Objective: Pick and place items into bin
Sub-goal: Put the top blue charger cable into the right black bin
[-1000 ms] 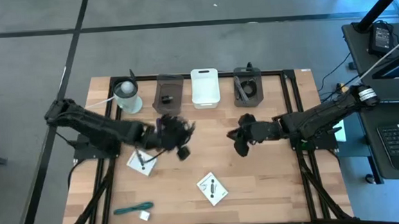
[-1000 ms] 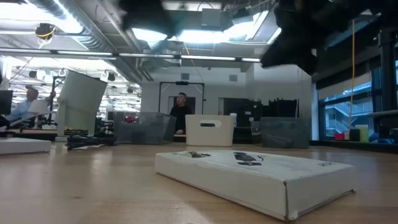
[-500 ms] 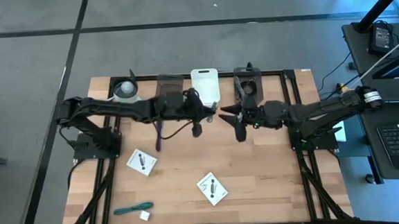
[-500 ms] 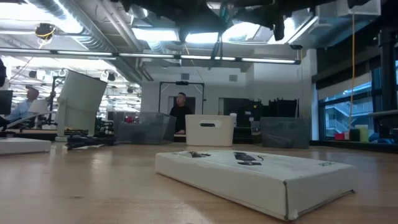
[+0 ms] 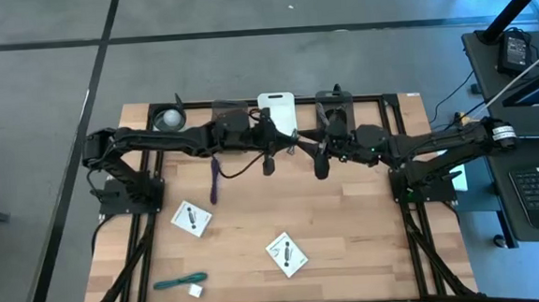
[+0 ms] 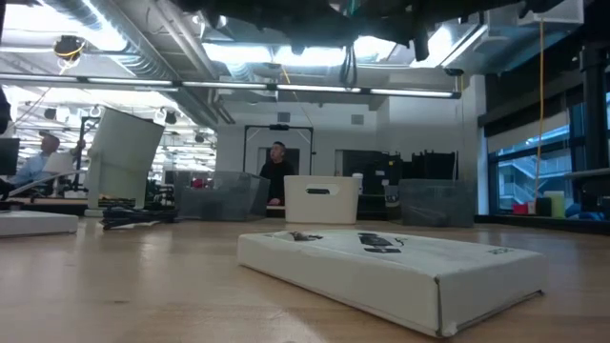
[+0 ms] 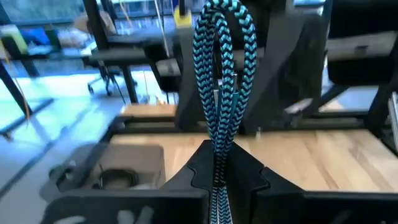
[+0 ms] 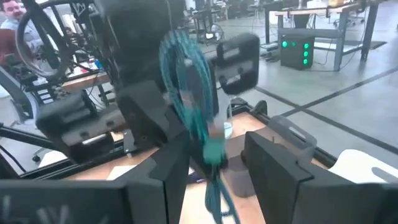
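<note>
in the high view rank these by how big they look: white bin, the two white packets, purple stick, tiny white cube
1. White bin, though the arms partly cover it.
2. The two white packets look alike; no ranking between them.
3. Purple stick, long but thin.
4. Tiny white cube, smallest.

Both arms are dark, nearly black, built of slender jointed links with bulkier rounded housings at the joints. The right arm carries a pale silver-grey band around the link far back from the right tool [image 5: 321,163]; a thin white cable runs off behind that band. Each arm rises from a black base block set on black frame rails. The left tool [image 5: 268,160] ends in two matte black fingers [image 7: 186,174] with flat, angular, wedge-shaped inner faces. The right tool's fingers [image 8: 273,165] are broad, flat black plates with squared edges, and a dark boxy housing sits just behind them.
</note>
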Controlling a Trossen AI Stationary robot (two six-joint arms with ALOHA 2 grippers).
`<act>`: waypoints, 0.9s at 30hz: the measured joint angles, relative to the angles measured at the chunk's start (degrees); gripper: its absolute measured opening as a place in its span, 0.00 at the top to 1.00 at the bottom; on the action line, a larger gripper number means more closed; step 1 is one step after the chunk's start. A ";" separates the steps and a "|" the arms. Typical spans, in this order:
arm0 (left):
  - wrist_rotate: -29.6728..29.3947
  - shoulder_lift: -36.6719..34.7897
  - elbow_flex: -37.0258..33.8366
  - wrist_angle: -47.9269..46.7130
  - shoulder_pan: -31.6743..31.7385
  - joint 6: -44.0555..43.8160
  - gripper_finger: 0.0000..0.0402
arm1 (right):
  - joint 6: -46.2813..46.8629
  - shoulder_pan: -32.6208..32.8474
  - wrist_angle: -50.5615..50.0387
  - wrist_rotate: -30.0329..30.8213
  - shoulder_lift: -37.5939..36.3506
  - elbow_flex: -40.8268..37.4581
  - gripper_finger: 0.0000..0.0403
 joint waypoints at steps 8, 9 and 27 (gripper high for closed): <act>2.70 5.92 6.23 -0.38 0.10 0.50 0.97 | -1.55 -0.11 0.59 -0.20 -0.04 0.04 0.61; 2.66 6.33 6.76 -0.66 0.10 0.48 0.97 | -1.22 -0.13 0.54 -0.21 -0.05 0.04 0.62; -0.46 6.56 7.50 -3.11 -0.20 -1.64 0.81 | -2.15 -0.20 -0.53 1.65 -0.04 0.04 0.95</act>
